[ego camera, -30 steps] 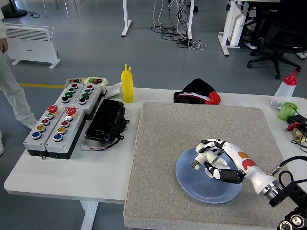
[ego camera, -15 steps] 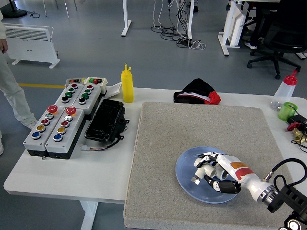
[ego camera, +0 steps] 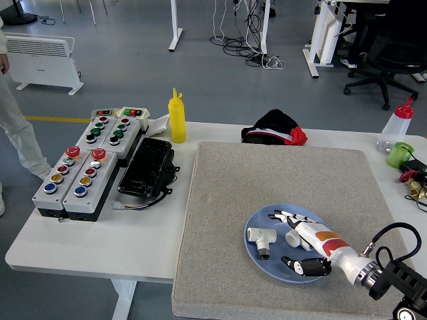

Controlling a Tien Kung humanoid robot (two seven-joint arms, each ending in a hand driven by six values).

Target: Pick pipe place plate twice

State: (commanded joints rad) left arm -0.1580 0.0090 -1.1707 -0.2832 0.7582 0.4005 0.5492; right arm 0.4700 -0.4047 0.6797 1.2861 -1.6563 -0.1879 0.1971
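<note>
A white pipe tee (ego camera: pixel 259 239) lies on the left part of the translucent blue plate (ego camera: pixel 267 220), which sits on the grey mat (ego camera: pixel 227 193). My right hand (ego camera: pixel 285 241) hovers low over the plate's middle and right, just right of the pipe and apart from it. Its fingers (ego camera: pixel 285 216) are spread and the thumb (ego camera: pixel 305 267) is out wide, holding nothing. A short white cylinder (ego camera: pixel 293 239) shows at the palm; it is a second pipe, lying on the plate. The left arm is out of sight.
Left of the mat stand grey button boxes (ego camera: pixel 80 170), a black tray (ego camera: pixel 147 167) and a yellow squeeze bottle (ego camera: pixel 177 118). A black and red cloth (ego camera: pixel 275 128) lies at the mat's far edge. A clear red-capped bottle (ego camera: pixel 398 125) and a green cup (ego camera: pixel 400 155) stand far right.
The hand was curled over the pipe above the plate. It has since let go, its fingers have spread, and the pipe now lies free on the plate's left part.
</note>
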